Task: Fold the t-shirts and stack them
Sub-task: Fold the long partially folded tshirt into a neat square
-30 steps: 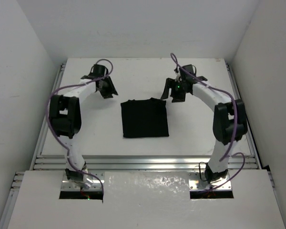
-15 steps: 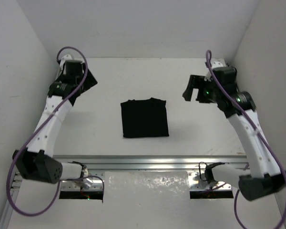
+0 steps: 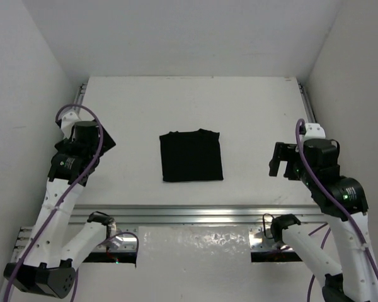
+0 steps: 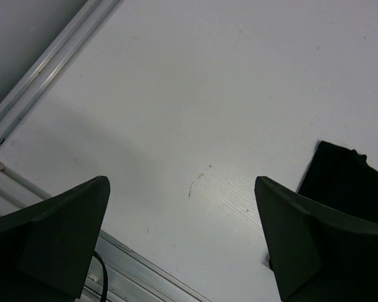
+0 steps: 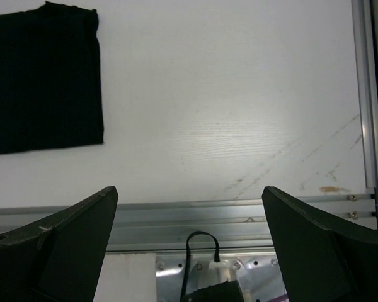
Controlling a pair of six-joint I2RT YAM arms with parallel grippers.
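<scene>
**White counter, one folded t-shirt, both hands spread and well clear**

White walls close in a white counter (image 3: 258,113), with a metal rail (image 3: 195,212) along its lower edge in the overhead view. The only thing lying on it is a black t-shirt (image 3: 191,156), dead centre of the frame. It is already folded into a neat, nearly square block, with its collar edge towards the top of the picture. Its slightly longer side runs left to right.

The left hand (image 3: 97,139) hangs at middle left and the right hand (image 3: 282,161) at middle right, both well apart from the cloth. The shirt lies between them, and neither arm is clearly nearer.

From the left wrist, the left hand (image 4: 181,207) is spread wide with bare counter in the gap, and a corner of the t-shirt (image 4: 346,182) shows at the right edge. From the right wrist, the right hand (image 5: 189,201) is equally spread and grips nothing, with the t-shirt (image 5: 44,78) in the upper left corner.

No box, bin or tray appears in any view, and no second shirt to stack. The fold looks finished.
</scene>
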